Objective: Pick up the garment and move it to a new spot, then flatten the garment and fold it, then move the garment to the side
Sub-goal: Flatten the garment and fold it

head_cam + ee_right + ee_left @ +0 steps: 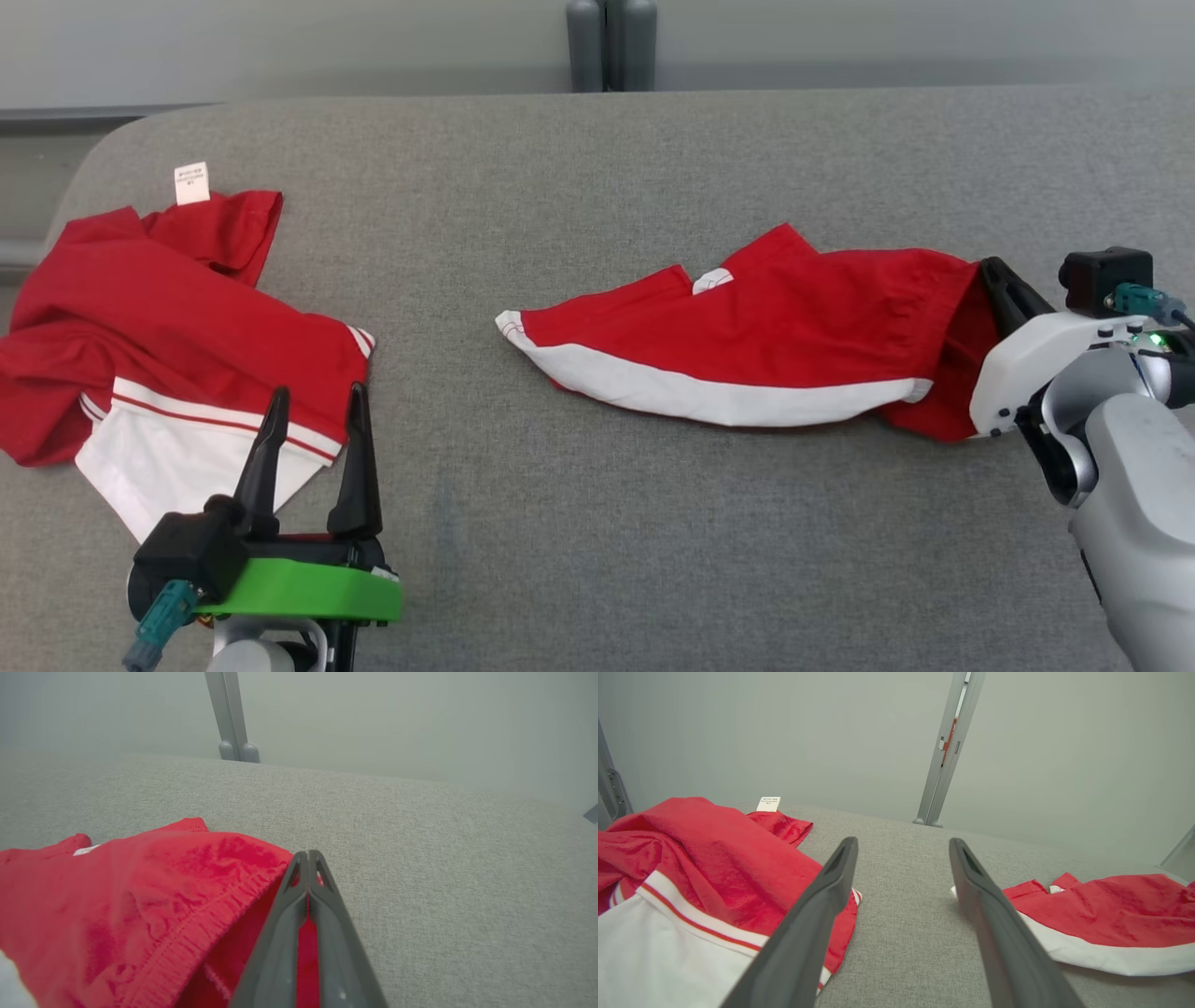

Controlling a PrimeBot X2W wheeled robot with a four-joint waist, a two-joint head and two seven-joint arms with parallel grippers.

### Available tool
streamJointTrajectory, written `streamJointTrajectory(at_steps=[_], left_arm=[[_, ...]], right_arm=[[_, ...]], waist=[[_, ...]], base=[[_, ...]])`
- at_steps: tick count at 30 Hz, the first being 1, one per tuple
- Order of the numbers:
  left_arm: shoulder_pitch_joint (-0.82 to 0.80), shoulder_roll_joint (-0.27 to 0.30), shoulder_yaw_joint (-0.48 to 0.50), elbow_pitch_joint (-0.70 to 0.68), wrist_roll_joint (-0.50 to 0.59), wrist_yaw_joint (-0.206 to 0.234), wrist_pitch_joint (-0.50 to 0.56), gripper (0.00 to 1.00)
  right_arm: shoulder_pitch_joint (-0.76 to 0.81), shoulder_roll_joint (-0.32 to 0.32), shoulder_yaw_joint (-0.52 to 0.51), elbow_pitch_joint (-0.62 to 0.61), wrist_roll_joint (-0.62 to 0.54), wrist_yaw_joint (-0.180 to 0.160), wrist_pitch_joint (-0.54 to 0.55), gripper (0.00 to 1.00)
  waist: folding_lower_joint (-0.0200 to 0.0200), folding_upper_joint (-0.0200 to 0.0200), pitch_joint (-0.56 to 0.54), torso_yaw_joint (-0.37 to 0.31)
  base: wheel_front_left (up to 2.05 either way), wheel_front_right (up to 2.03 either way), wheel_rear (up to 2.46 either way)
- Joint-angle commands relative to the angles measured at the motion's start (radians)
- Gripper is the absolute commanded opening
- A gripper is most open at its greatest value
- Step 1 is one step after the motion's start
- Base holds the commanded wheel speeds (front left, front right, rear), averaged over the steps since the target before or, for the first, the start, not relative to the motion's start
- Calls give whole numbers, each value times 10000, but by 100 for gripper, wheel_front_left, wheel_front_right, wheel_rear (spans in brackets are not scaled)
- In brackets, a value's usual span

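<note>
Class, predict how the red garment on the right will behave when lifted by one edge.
Probably floppy: the red garment lies creased, so it should sag below the right pincer. Likely light, being thin cloth. Unlikely to slip; the pincer is shut on its edge.

In the head view the right gripper (991, 273) shows just 1 dark finger, the other likely hidden behind it or in the folds of the red garment (766, 327), so how much cloth sits in the pinch cannot be told there. The white label (191, 183) on the second garment (159, 317) at the far left carries print too small to read, and that garment runs off the left edge. In the right wrist view the near cloth is blurred and cut off at the left and bottom edges.
</note>
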Motion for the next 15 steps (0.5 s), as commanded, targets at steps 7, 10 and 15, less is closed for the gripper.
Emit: streamJointTrajectory(at_steps=[7, 10, 15], left_arm=[[-237, 52, -140, 184, -24, -41, -5, 100], [-78, 52, -98, 225, -65, -42, -5, 100], [184, 49, -47, 241, -63, -42, -5, 100]], right_arm=[[-1215, -527, 623, 2258, 710, 1, -888, 100], [-1395, -515, 806, 2695, 923, 1, -1426, 100], [-1312, -439, 1039, 2542, 1230, 1, -2299, 100]], waist=[[0, 0, 258, 339], [0, 0, -3, 230], [0, 0, -560, -96]], base=[[0, 0, 0], [0, 0, 0], [0, 0, 0]])
